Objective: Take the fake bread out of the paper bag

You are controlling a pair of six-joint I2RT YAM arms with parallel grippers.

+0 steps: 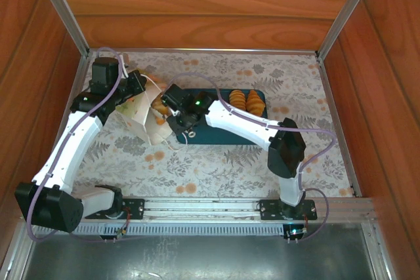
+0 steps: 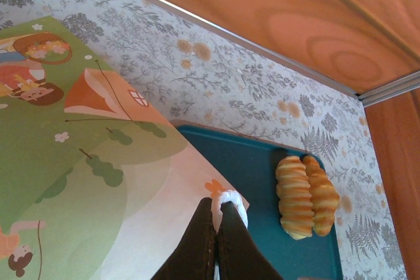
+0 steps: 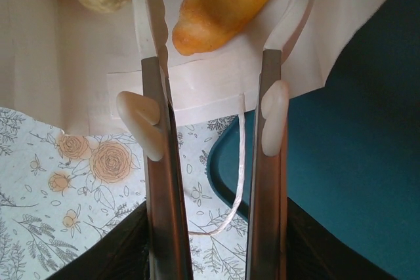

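The left gripper (image 2: 216,218) pinches the bag's (image 2: 98,188) cord handle (image 2: 231,199), the right gripper (image 3: 215,96) stands wide at the bag's mouth, a croissant (image 3: 223,4) just inside, two croissants (image 2: 306,196) on the tray (image 2: 249,168) beside the bag.

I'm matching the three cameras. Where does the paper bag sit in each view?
Top external: paper bag left of centre, at the teal tray's left end.
Left wrist: its green printed panel at left, tray to its right.
Right wrist: white paper across the top, tray at right.
Shared landmark: the teal tray.
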